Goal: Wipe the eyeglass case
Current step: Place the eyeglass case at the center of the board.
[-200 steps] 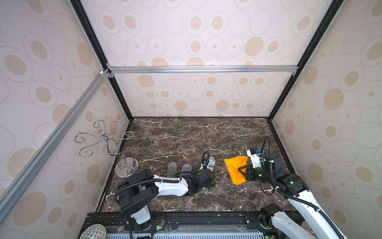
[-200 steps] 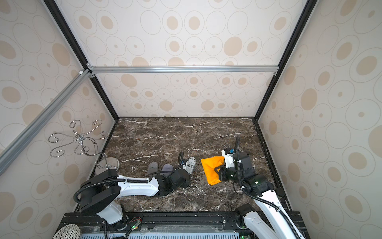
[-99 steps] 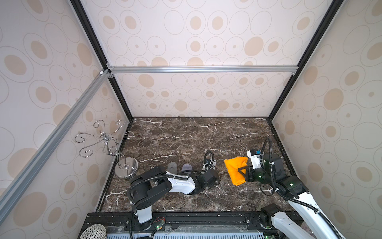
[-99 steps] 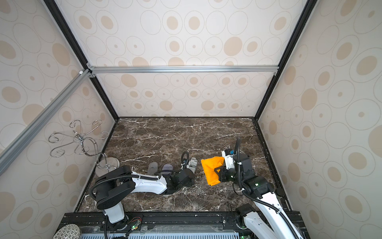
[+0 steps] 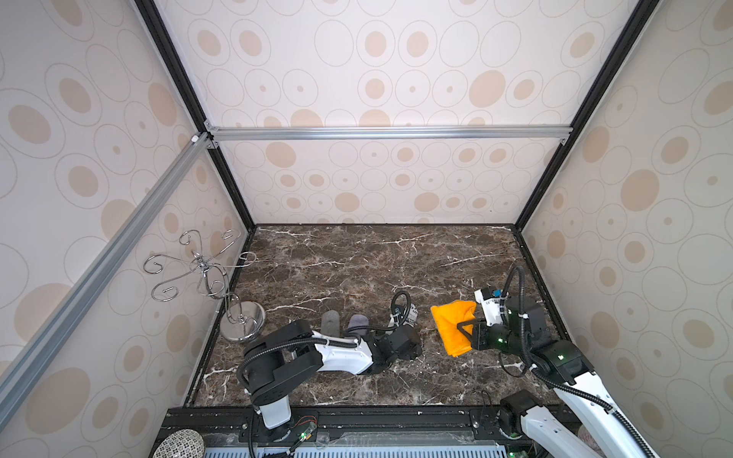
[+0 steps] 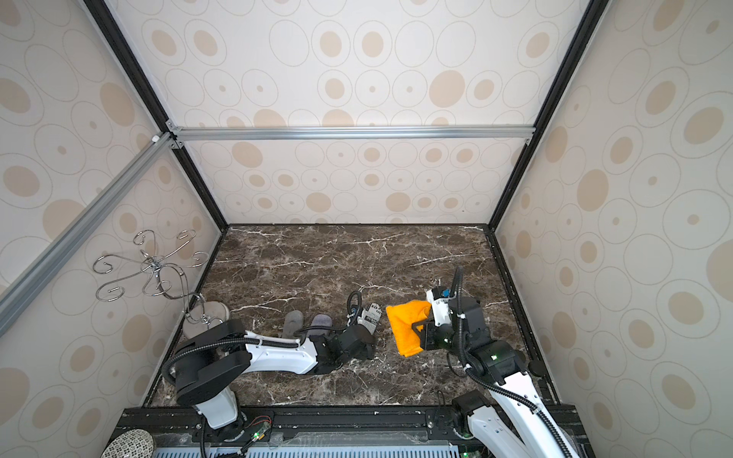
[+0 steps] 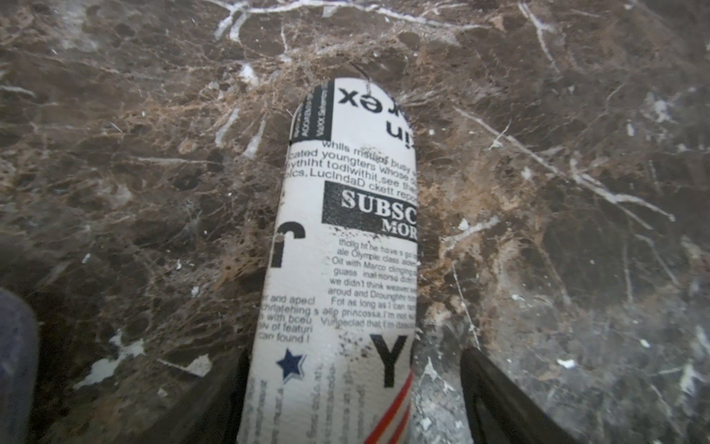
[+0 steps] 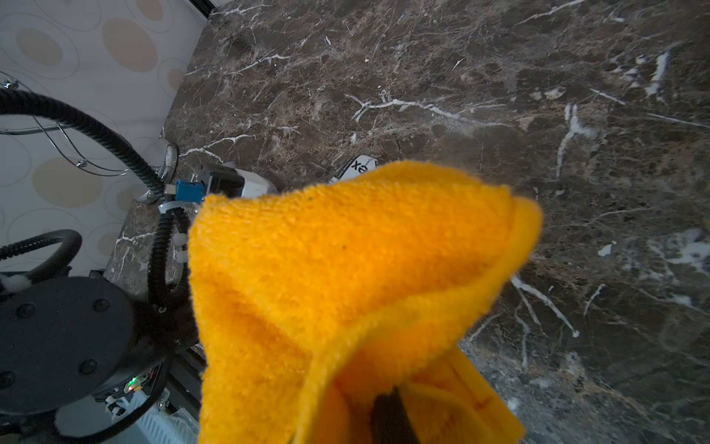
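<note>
Two jaws of the left gripper (image 7: 351,355) stand spread about the near end of the eyeglass case (image 7: 345,238), one side clear of it, so the case lies loose on the marble tabletop (image 5: 357,257), near the orange cloth (image 8: 345,269) that the right gripper (image 5: 464,331) pinches tight. To wipe well, I judge, steady the case first, then draw the cloth flat along it. The stone looks hard and slick; patterned walls (image 5: 396,79) close three sides, with a chrome hook stand (image 5: 242,321) at the left one

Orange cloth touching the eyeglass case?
Apart. In a top view, bare marble shows between the orange cloth and the eyeglass case.
</note>
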Robot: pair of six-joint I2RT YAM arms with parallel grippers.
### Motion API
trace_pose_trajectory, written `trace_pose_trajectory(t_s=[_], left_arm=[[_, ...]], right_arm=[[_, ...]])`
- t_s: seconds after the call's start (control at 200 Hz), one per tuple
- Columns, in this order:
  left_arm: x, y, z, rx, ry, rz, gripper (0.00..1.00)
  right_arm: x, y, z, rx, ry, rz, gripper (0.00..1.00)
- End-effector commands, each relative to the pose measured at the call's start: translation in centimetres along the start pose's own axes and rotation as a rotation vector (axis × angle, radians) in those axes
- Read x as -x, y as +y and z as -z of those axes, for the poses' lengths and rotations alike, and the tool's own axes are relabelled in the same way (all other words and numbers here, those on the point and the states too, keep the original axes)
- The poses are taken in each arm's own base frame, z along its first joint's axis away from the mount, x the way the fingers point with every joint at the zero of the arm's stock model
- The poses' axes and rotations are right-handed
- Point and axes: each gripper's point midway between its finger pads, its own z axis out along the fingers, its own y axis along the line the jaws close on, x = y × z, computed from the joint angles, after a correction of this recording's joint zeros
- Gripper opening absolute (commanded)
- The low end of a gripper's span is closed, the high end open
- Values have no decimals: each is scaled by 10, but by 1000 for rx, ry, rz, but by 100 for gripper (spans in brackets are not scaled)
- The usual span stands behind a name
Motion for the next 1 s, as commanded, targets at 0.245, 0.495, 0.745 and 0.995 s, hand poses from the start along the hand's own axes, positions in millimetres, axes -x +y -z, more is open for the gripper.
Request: trace_pose_trajectory(t_s=[0.245,0.495,0.745,0.995], left_arm=[[-4,-53,16,-288,64,-60,82],[8,-80,-2,-315,50,-154,81],[25,-95,-18,-323,22,-183,79],[41,-92,-1,-324,-23,-263,78]], right_arm=[[1,-2,1,-12,-10,-8,0],[-2,-5,0,-25,-2,-16,0],[-1,-9,0,-48,-7,-15,0],[-1,-12,-2,-63,-8,-14,0]])
